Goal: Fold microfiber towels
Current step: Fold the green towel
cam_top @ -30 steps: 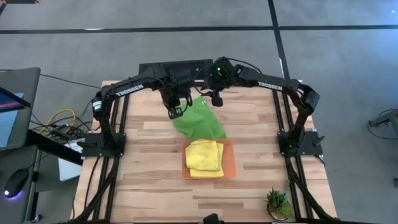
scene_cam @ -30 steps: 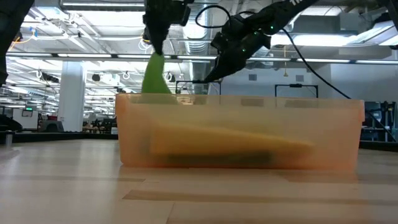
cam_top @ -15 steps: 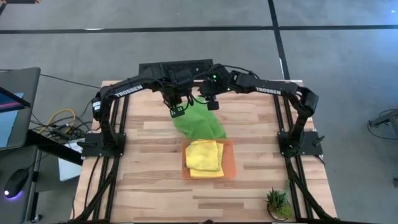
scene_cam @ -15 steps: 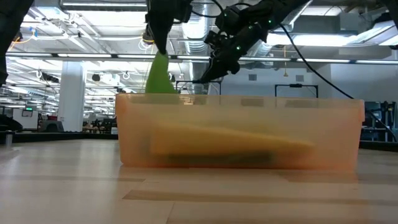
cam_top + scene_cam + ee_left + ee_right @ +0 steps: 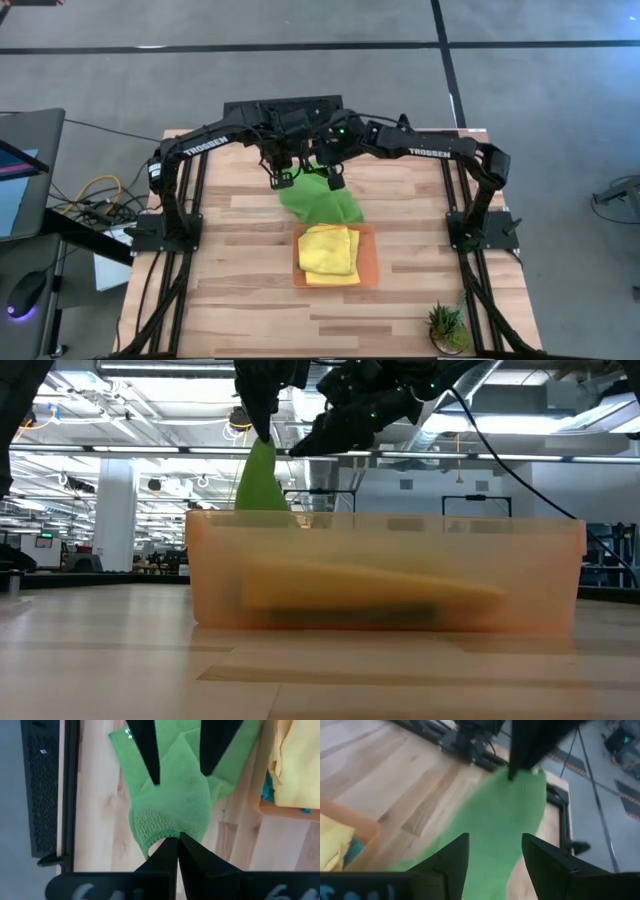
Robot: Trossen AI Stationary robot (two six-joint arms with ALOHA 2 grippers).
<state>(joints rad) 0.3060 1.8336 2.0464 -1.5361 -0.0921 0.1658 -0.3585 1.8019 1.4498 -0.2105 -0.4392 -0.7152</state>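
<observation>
High view: the left end effector is clenched on the lime green towel, which trails toward the orange tray. The right end effector hangs alongside, spread. Right wrist view: the towel lies directly ahead between its fingers.

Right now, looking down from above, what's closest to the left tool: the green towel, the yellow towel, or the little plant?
1. Green towel: pinched in the left tool, hanging below it.
2. Yellow towel: on the orange tray, mid-table.
3. Little plant: far front-right corner.
</observation>
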